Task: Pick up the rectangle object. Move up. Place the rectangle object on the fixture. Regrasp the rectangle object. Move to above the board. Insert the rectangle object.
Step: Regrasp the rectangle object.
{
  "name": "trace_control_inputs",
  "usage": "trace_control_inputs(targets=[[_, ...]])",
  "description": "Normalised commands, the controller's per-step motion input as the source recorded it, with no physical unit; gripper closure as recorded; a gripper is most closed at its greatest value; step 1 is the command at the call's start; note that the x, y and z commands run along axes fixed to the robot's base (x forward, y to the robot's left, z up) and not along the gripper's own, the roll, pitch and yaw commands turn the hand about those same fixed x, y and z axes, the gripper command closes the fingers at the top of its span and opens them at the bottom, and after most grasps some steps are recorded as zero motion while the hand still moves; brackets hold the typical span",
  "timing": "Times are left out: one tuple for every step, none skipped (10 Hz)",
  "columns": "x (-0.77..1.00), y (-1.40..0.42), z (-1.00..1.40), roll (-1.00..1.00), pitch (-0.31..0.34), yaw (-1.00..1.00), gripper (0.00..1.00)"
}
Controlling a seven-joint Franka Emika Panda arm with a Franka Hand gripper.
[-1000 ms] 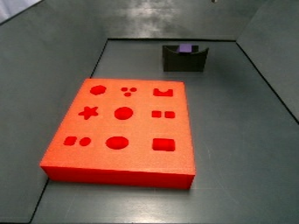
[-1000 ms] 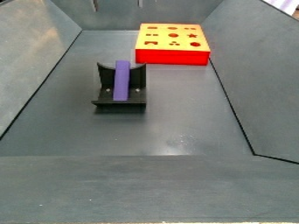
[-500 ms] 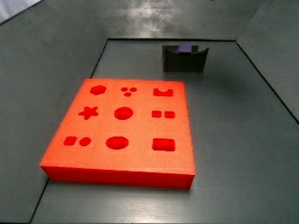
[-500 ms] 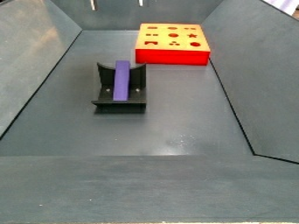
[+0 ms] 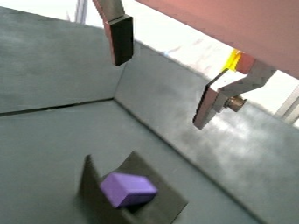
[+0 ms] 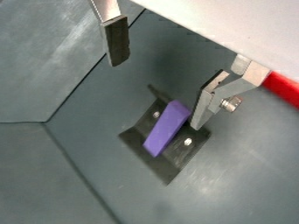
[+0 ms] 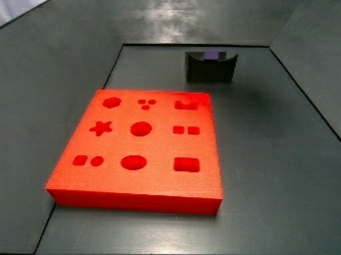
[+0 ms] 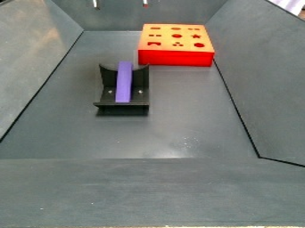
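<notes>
The purple rectangle object (image 8: 123, 81) lies lengthwise in the recess of the dark fixture (image 8: 120, 107), near one end of the bin. In a side view its end (image 7: 210, 55) shows above the fixture (image 7: 209, 72). The red board (image 7: 140, 149) lies flat at the other end, also in a side view (image 8: 177, 44). My gripper (image 6: 159, 94) is open and empty, high above the fixture (image 6: 176, 159), with the purple block (image 6: 169, 128) below and between the fingers. In a wrist view (image 5: 160, 92) the block's end (image 5: 128, 189) shows lower down. In the side views the gripper is almost wholly out of view.
Sloping grey bin walls (image 8: 42, 71) surround the floor. The dark floor (image 8: 179, 134) lies between fixture and board.
</notes>
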Motion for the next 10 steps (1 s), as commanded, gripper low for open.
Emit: trace_control_inputs(targets=[[0.1,-0.04,-0.02,1.0,0.146,0.09,0.0],[0.1,-0.04,-0.02,1.0,0.161,0.11,0.0],[0.1,-0.04,-0.02,1.0,0.188,0.15,0.0],[0.1,-0.04,-0.02,0.94,0.194,0.18,0.0],[0.1,-0.04,-0.02,0.69,0.165,0.2,0.0],[0.11,-0.05,-0.02,0.5,0.14,0.22,0.0],[0.11,-0.04,-0.01,0.34,0.11,0.22,0.0],[0.09,-0.03,-0.01,0.21,0.057,0.22,0.0],[0.08,-0.04,-0.01,0.17,0.023,0.21,0.0],[0.04,0.07,-1.0,0.18,-0.065,0.22,0.0]])
